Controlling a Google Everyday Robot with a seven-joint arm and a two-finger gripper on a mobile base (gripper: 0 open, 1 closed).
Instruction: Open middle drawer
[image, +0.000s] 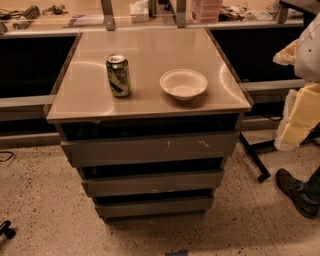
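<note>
The middle drawer (152, 182) is a plain dark grey front without a handle, second of three stacked fronts under the tan counter top (150, 95). It sits between the widest, scratched top front (150, 148) and the narrowest bottom front (154, 205). A dark gap shows above each front. My gripper (299, 116), pale yellow and white, hangs at the right edge of the view. It is to the right of the cabinet, higher than the counter top and well apart from all fronts.
A green soda can (118, 75) and a white bowl (183, 84) stand on the counter top. A dark shoe (295, 190) and a black stand leg with a caster (255, 160) are on the speckled floor at right. Cluttered shelves run behind.
</note>
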